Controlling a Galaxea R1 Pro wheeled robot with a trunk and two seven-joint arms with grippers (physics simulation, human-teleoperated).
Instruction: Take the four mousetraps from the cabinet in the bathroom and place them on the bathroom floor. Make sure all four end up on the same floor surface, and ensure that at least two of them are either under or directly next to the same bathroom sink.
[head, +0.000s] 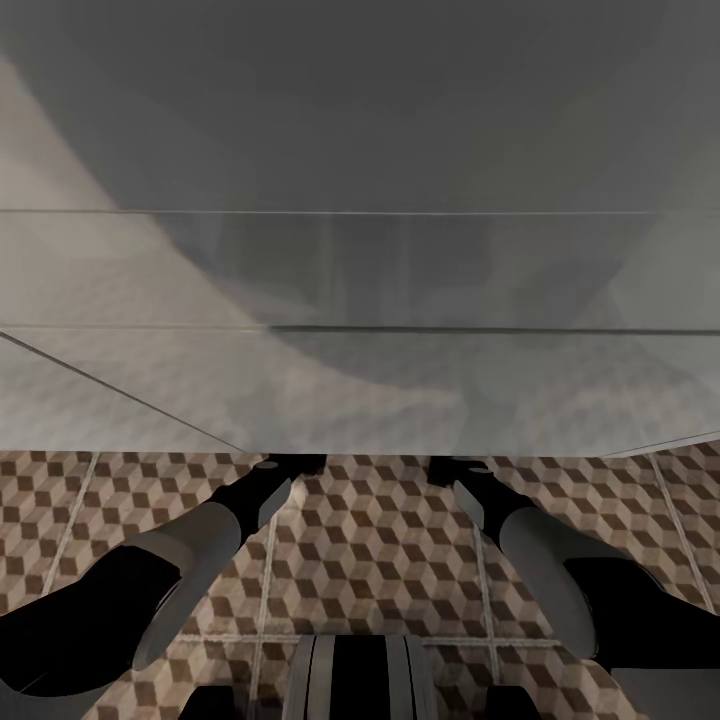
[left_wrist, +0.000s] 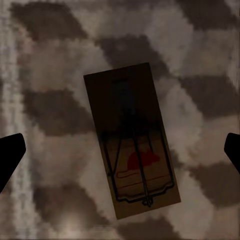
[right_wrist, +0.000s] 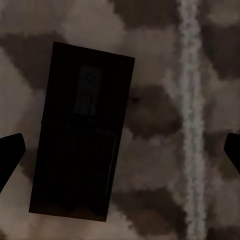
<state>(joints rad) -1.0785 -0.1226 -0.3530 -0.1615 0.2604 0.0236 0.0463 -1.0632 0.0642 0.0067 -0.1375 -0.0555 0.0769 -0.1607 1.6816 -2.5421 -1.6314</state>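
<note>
In the left wrist view a brown mousetrap (left_wrist: 131, 140) with a red mouse print and a wire bar lies flat on the cube-pattern bathroom floor (left_wrist: 200, 60). My left gripper (left_wrist: 120, 155) hangs above it, open, its dark fingertips (left_wrist: 10, 155) wide apart and not touching it. In the right wrist view a second mousetrap (right_wrist: 80, 132), in deep shadow, lies flat on the floor (right_wrist: 150, 55). My right gripper (right_wrist: 120, 155) is open above it. In the head view both grippers (head: 290, 465) (head: 455, 470) reach under a grey slab's edge, with their tips hidden.
A large pale grey glossy slab (head: 360, 300) with horizontal seams spans the upper head view and overhangs the floor (head: 370, 540) in front of me. A pale grout line (right_wrist: 190, 125) runs beside the right trap. My own base (head: 355, 680) shows at the bottom.
</note>
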